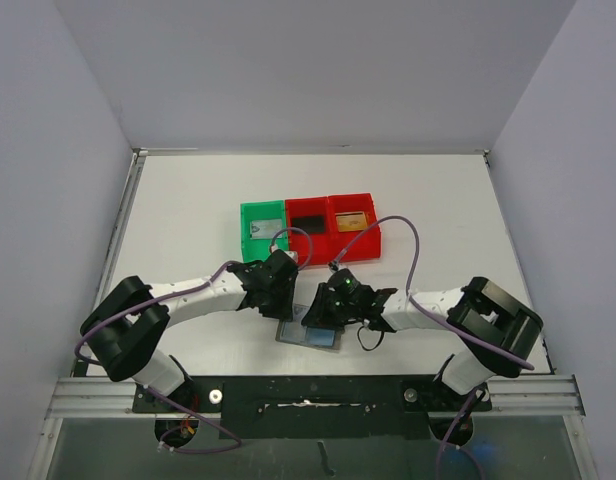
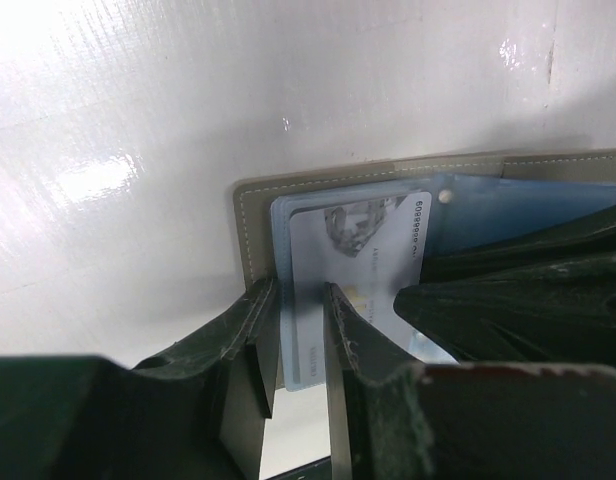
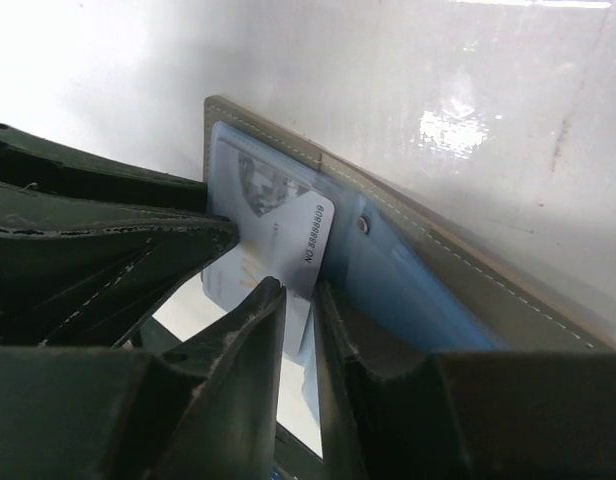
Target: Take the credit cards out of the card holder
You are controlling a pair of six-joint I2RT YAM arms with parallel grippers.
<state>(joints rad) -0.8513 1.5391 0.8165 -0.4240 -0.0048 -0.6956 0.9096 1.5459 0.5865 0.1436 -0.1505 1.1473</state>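
Closest in the left wrist view are the dark fingers of the left gripper [image 2: 300, 290], set narrowly apart with a strip of the silvery card [image 2: 358, 240] showing in the gap. Whether they nip it or only rest on it I cannot tell. That card sits in the bluish pocket of the open card holder [image 2: 508, 200], which lies flat on the white worktop [image 2: 138, 120] between the two arms. Its long axis runs in line with the left fingers (the printed number runs the same way), so a straight draw back toward that wrist looks the likely way out. From the opposite side the right gripper [image 3: 300, 290] stands equally narrow over the same card, its grip likewise unclear. Both arms are about equally near.
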